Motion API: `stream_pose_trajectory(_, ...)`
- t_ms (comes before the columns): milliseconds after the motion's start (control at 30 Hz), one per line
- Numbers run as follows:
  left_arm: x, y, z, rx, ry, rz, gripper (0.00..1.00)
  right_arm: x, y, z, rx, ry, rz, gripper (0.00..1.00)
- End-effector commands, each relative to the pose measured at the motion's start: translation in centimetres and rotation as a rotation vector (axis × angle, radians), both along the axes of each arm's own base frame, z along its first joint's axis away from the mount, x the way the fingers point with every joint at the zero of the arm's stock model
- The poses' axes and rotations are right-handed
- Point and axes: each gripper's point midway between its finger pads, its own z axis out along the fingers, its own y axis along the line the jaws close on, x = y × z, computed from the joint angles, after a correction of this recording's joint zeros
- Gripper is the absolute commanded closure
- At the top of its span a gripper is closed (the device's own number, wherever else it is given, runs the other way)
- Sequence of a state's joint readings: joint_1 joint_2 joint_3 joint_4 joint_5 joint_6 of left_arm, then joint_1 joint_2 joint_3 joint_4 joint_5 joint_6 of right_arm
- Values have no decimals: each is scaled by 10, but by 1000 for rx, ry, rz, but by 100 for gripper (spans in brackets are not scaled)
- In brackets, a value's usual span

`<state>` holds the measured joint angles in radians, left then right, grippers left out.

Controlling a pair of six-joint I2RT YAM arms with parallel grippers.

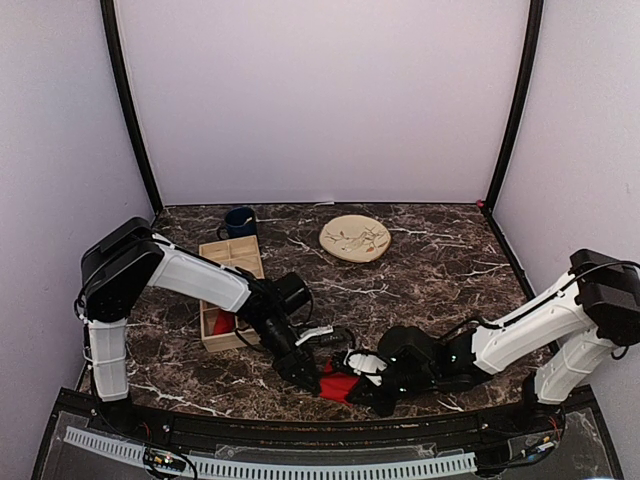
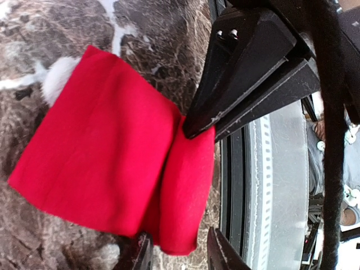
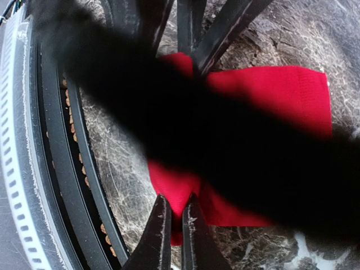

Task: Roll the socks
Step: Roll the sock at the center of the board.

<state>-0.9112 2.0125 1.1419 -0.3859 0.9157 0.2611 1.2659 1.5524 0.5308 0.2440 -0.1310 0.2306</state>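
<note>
Looking down from the top camera, I take the wooden divided box on the dark marble tabletop as my marker. The red sock lies to the right of the box's near end and closer to the arm bases than the box is, near the tabletop's front edge. The left gripper reaches it from the box side, and the right gripper from the side away from the box. In the left wrist view the sock lies flat, with a doubled-over fold along the edge nearest the jaws. The left gripper has its jaws released: they stand apart with the end of that fold between them, not pinched. The right gripper's black fingers meet the same fold further along. In the right wrist view the right gripper is clenched on the sock, with a thin strip of red between its two fingers. A dark blur crosses most of that picture. A small red patch of a second red sock shows in the box's near compartment. A dark blue mug stands just beyond the box's far end. A round beige plate sits well to the right of that end.
</note>
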Motion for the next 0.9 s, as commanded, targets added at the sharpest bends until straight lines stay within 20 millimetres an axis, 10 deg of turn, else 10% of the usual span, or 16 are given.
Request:
stream_pose_trajectory(0, 12, 6, -1, 20, -51, 51, 64, -6, -8, -6, -4, 70, -1, 100)
stream_pose_trajectory(867, 46, 20, 22, -95, -326, 244, 51, -3, -18, -17, 61, 382, -23, 100)
